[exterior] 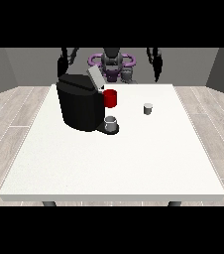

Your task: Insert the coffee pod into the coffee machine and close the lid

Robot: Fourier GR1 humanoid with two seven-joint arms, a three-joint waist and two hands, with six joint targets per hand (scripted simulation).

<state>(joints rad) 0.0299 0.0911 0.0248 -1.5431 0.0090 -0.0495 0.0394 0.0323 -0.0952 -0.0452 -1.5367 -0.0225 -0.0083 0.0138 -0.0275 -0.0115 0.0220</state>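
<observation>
A black coffee machine (79, 106) stands on the white table (114, 163), left of the middle. Its grey lid (95, 78) is tilted up and open. A red part (110, 98) sticks out at its front, above a grey cup (111, 123) on the drip tray. The small grey coffee pod (147, 108) stands upright on the table, to the right of the machine and apart from it. Both hands hang raised behind the table's far edge, away from everything: the hand at the view's left (63, 63) above the machine, the hand at the view's right (156, 63) behind the pod. Their fingers look relaxed and hold nothing.
The robot's torso (112, 62) with purple parts sits behind the far edge of the table. Wooden floor surrounds the table. The near half of the white tabletop lies in front of the machine and the pod.
</observation>
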